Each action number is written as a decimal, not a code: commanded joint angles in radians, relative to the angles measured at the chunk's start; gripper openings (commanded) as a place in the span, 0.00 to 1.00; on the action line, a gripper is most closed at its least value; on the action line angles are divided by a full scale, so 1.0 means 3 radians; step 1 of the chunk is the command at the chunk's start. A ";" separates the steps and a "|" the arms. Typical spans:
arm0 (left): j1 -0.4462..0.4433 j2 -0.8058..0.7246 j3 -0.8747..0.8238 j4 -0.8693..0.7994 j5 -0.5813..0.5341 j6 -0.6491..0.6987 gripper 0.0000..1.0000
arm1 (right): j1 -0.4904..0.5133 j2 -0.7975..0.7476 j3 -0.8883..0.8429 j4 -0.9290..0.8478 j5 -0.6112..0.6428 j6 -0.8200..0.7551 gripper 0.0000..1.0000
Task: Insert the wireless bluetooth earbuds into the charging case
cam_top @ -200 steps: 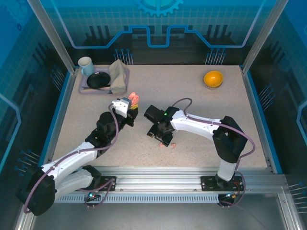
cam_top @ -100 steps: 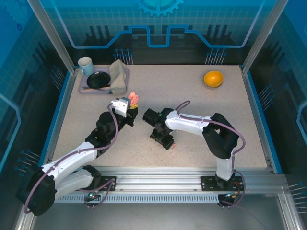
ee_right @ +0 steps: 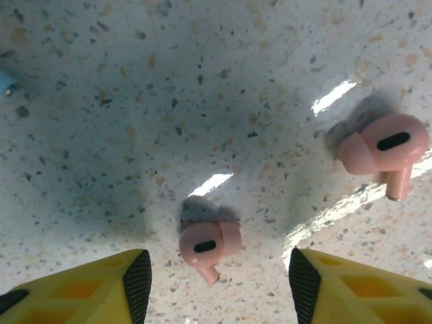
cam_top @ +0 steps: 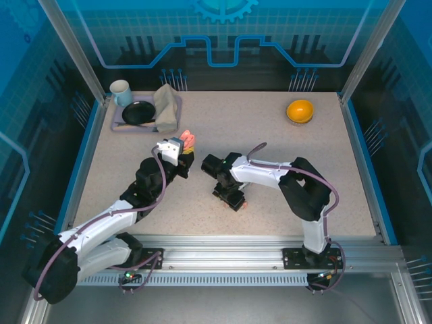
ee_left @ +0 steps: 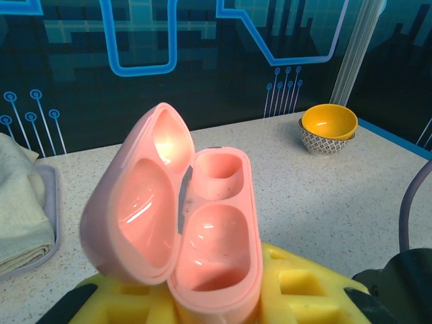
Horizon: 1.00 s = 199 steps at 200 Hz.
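Earbuds (ee_right: 208,244), 2 pink, lie loose on the table (ee_right: 101,101), the nearer one between the right gripper (ee_right: 219,287) jaws, which stand apart w/o touching it; I'd centre over its body, drop, pinch gently, while the left gripper (cam_top: 179,151) clamps the open, empty charging case (ee_left: 216,250).

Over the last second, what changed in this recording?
The right arm's elbow folded in leftward, and the right claw edged over a pink earbud, straddling it without gripping. The left claw kept holding the open pink case, unmoved.
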<state>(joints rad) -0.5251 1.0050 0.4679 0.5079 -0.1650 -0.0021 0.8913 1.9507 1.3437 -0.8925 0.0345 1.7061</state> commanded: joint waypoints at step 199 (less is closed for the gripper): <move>0.0053 0.0007 -0.0008 0.0116 0.0026 -0.0105 0.00 | -0.0064 0.0234 0.0077 -0.0008 0.0022 -0.0076 0.45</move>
<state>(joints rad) -0.5186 1.0050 0.4679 0.5079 -0.1642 -0.0246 0.8825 1.9976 1.3720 -0.8783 0.0231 1.6932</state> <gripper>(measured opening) 0.230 0.453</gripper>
